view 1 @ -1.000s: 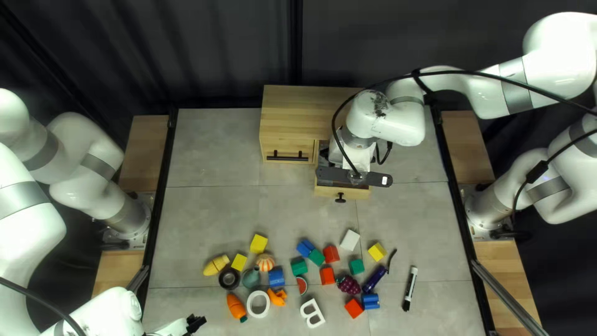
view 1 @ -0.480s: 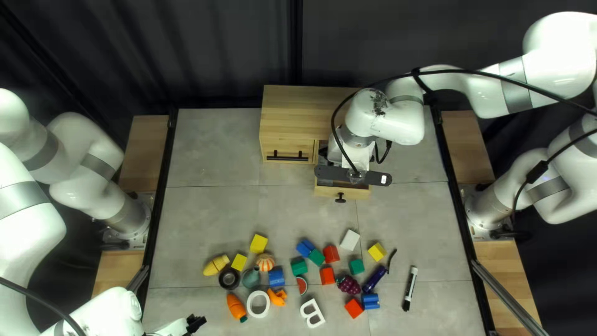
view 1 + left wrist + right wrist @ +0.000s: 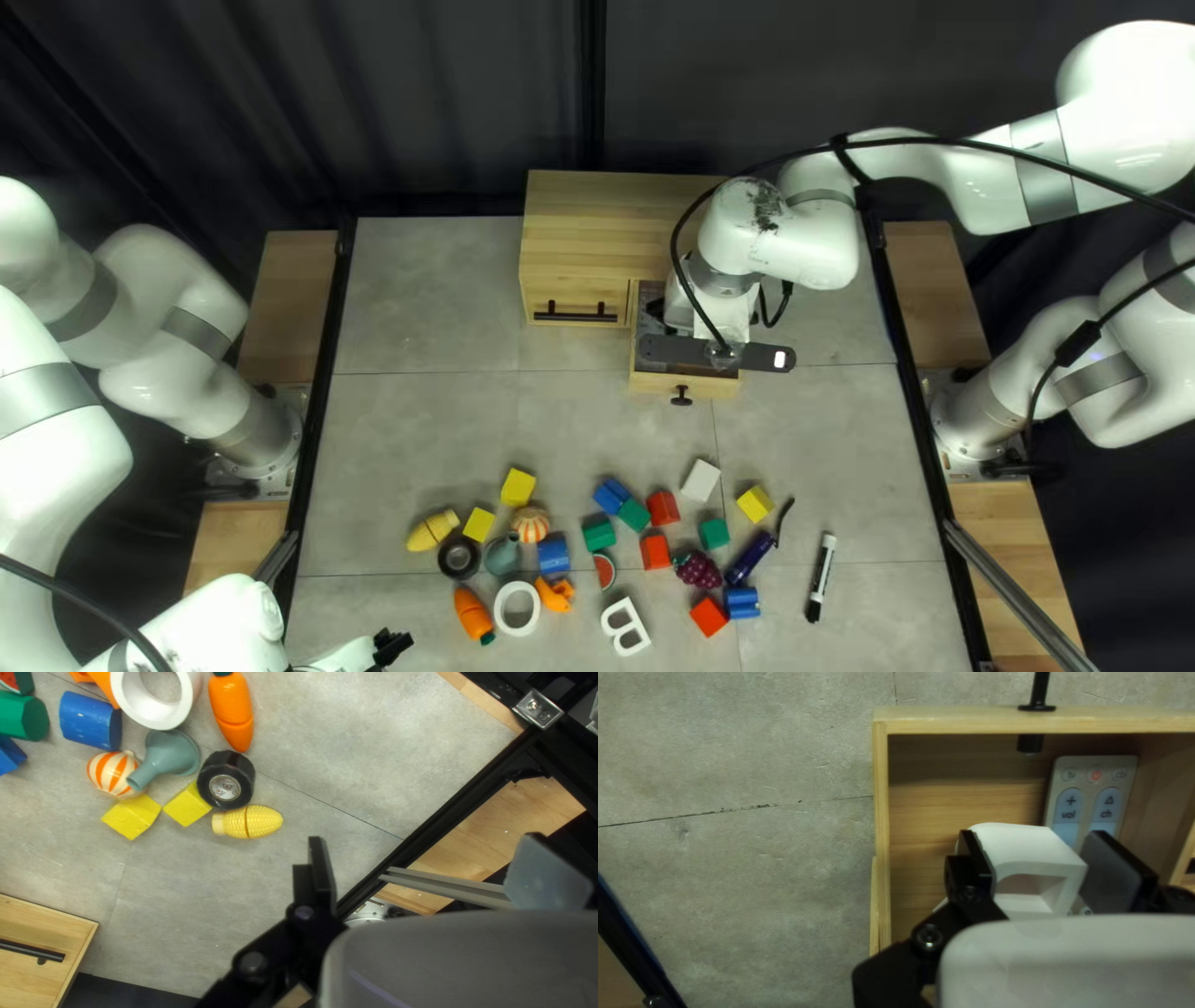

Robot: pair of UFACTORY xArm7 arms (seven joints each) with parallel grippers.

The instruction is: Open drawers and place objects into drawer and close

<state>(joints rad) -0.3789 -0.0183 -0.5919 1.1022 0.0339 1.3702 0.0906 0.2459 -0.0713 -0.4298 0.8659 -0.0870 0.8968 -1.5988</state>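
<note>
Shifted slightly rightward, the right pincer (image 3: 1036, 851) hangs over the pulled-out drawer (image 3: 880, 788) at upper centre of the top left view, clamped on one white arch block (image 3: 1027, 858). One remote (image 3: 1092, 793) lies inside, its long axis toward the knobbed front. The second drawer (image 3: 574, 308) is shut. The left pincer (image 3: 390, 642) is wide and empty at lower left. Bare counter (image 3: 523, 420) lies ahead of the drawer.

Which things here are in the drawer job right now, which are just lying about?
In the job: right pincer, white block it grips, open drawer, remote inside it.
Lying about: corn, carrot, tape roll, marker.
</note>
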